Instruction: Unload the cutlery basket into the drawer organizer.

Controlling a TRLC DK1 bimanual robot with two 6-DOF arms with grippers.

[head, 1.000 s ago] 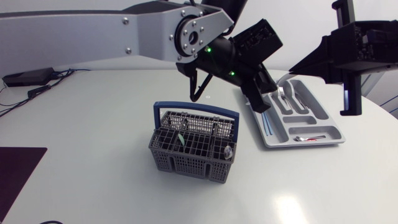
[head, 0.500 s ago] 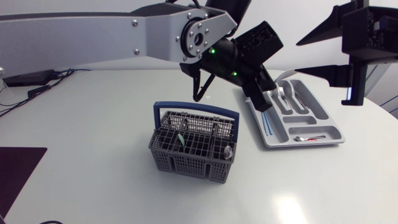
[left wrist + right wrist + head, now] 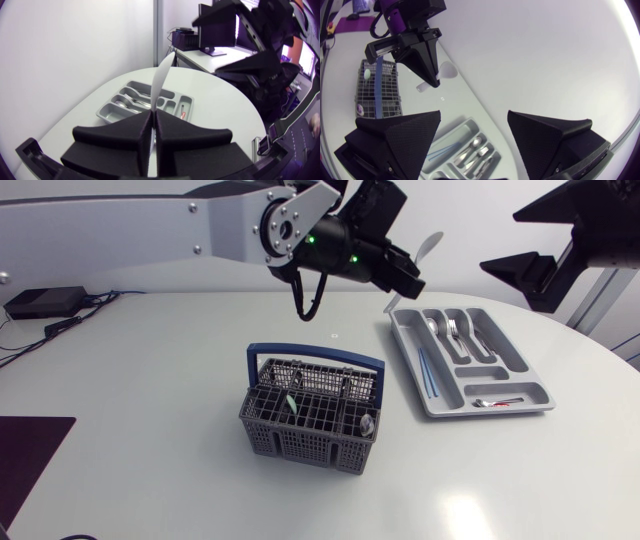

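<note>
The left jaws are closed on a white spoon (image 3: 429, 247), their two black fingers (image 3: 115, 140) pressed together with the handle pinched in the seam between them. The spoon stands out past the fingertips with its bowl uppermost, and its other end pokes out below the jaws. It hangs in the air above the surface (image 3: 150, 390), off the far left corner of the drawer organizer (image 3: 486, 372) and touching nothing else. In the left wrist view the organizer (image 3: 111, 109) lies ahead of and below the jaws.

The right jaws are open and hold nothing, with the wedge fingers (image 3: 402, 134) set wide apart. They are raised above the far right side of the surface, and in the right wrist view the organizer (image 3: 456, 131) shows in the gap between them.

The grey organizer lies flat on the surface's right half. Metal forks and spoons (image 3: 456, 330) lie in its far compartments, thin blue sticks (image 3: 428, 372) in the long slot along its left side, and a small red-marked piece (image 3: 498, 402) in the near cross slot.

The cutlery basket (image 3: 300, 442), grey mesh with a blue handle (image 3: 315, 355), stands near the middle of the surface, well apart from the organizer. A green-tipped item (image 3: 290, 405) and a spoon bowl (image 3: 368, 423) show inside it.
</note>
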